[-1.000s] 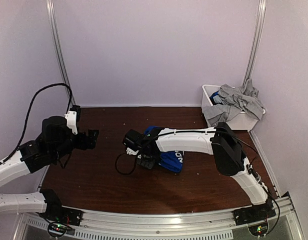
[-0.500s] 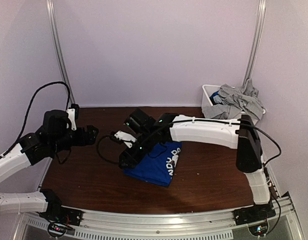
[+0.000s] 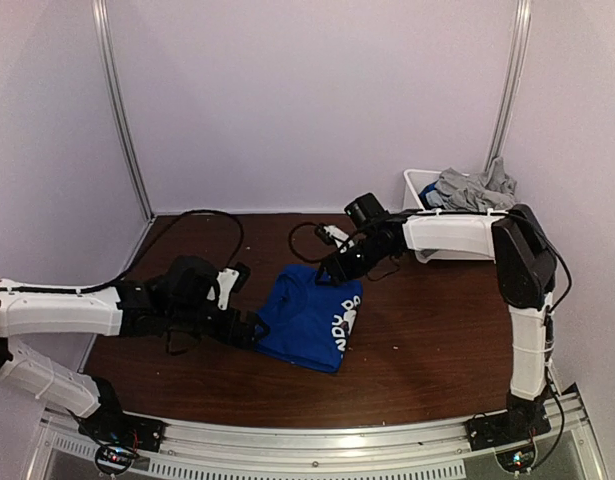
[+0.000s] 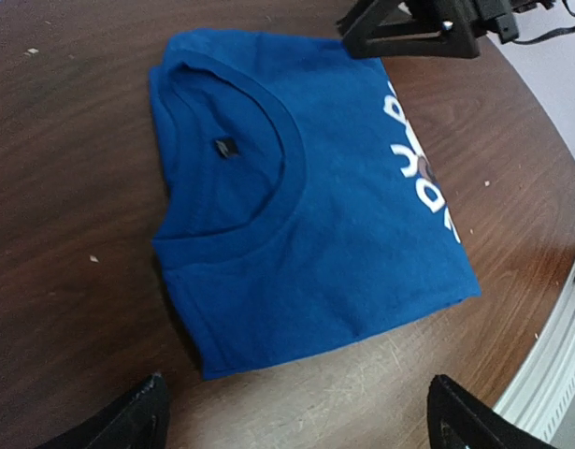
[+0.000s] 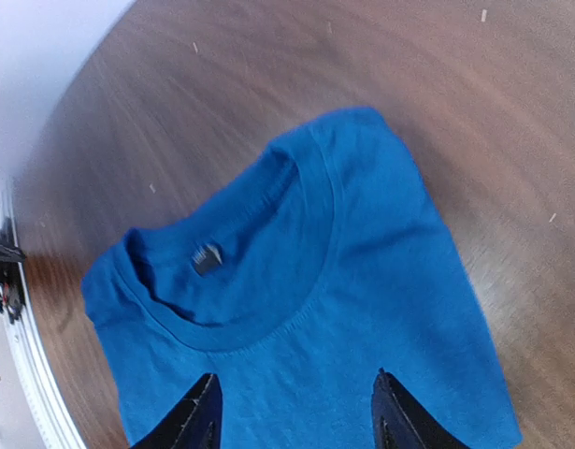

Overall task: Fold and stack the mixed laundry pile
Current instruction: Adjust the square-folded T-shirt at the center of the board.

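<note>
Folding of the blue shirt [image 3: 312, 318] looks done — left gripper [image 3: 249, 330] gapes empty at its left, right gripper [image 3: 335, 270] parted, empty, at its far edge. Next: turn the folded shirt and move it to the front of the table.

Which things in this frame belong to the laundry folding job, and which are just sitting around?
Part of the job:
- blue T-shirt, folded flat on the table
- grey garments, heaped in the bin

Just there:
- white bin at the far right corner
- the table itself
</note>
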You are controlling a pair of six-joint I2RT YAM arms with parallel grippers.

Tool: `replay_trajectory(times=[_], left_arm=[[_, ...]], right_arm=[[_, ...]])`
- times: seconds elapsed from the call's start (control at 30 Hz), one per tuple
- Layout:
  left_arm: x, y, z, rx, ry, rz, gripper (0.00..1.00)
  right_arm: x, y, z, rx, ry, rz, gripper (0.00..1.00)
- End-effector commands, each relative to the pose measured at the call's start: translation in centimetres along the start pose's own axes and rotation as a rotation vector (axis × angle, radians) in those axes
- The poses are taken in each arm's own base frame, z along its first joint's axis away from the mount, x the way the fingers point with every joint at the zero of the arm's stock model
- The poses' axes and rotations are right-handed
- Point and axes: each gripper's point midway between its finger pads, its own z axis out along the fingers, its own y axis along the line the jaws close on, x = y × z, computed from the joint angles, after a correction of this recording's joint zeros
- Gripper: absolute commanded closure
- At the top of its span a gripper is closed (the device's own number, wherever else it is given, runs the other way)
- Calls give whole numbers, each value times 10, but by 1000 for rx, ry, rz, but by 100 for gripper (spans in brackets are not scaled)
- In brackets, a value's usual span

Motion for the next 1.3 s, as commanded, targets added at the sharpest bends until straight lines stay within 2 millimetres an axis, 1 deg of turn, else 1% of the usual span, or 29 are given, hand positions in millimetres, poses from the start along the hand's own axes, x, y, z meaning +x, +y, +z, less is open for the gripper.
replay_trajectory(times=[0.0, 0.07, 0.13, 0.23, 0.3, 0.37, 0.4, 0.43, 0.47, 0.5, 0.53, 0.57, 0.6, 0.63, 0.67, 0.7, 0.77, 0.83, 0.93, 1.0, 1.07, 1.1, 1.2, 1.27], left_arm=[[-2, -36, 29, 144, 4, 1, 4], [6, -33, 43, 130, 35, -10, 4], [11, -25, 55, 89, 63, -11, 5], [14, -3, 65, 8, 94, -38, 5], [12, 16, 68, -36, 93, -82, 5], [7, 34, 71, -73, 88, -106, 6], [3, 42, 72, -91, 87, -112, 6], [0, 49, 73, -107, 87, -120, 5], [-4, 58, 74, -122, 83, -128, 6], [-10, 64, 74, -129, 74, -133, 6], [-15, 69, 72, -137, 64, -135, 6], [-21, 74, 69, -150, 57, -137, 5], [-26, 79, 65, -157, 46, -138, 6], [-31, 79, 60, -157, 30, -136, 5], [-35, 77, 55, -144, 12, -131, 5], [-36, 73, 51, -122, 2, -129, 5], [-32, 63, 42, -61, -16, -140, 6], [-23, 59, 34, -26, -25, -156, 8], [-11, 50, 24, 34, -34, -163, 14], [-4, 50, 23, 42, -28, -170, 19], [3, 51, 26, 45, -5, -172, 25], [-2, 49, 28, 57, -23, -168, 28], [-2, 46, 39, 79, -11, -173, 37], [-2, 46, 46, 86, -6, -178, 40]], right_arm=[[42, -8, 26, 4, 93, 13, 48], [61, -13, 31, 4, 124, 32, 49], [87, -17, 33, 14, 165, 55, 49], [117, -16, 26, 15, 196, 96, 50], [135, -7, 18, -1, 204, 125, 51], [152, 13, 11, -38, 208, 145, 51], [160, 29, 8, -67, 213, 166, 50], [165, 49, 5, -110, 210, 171, 49], [170, 73, 1, -163, 210, 167, 47], [172, 98, -4, -231, 205, 166, 45], [171, 120, -10, -303, 195, 173, 44], [164, 140, -22, -375, 165, 182, 44], [157, 152, -33, -430, 135, 185, 43], [149, 156, -43, -445, 103, 179, 43], [141, 152, -52, -422, 75, 171, 42], [137, 141, -58, -375, 58, 166, 42], [129, 102, -67, -242, 23, 190, 43], [129, 63, -70, -125, 12, 220, 46], [133, 15, -69, 25, 24, 255, 50], [137, -2, -65, 70, 39, 261, 50], [139, -12, -58, 79, 53, 272, 50], [140, -14, -54, 76, 61, 277, 50], [143, -19, -40, 62, 78, 288, 52], [142, -19, -34, 50, 79, 292, 53]])
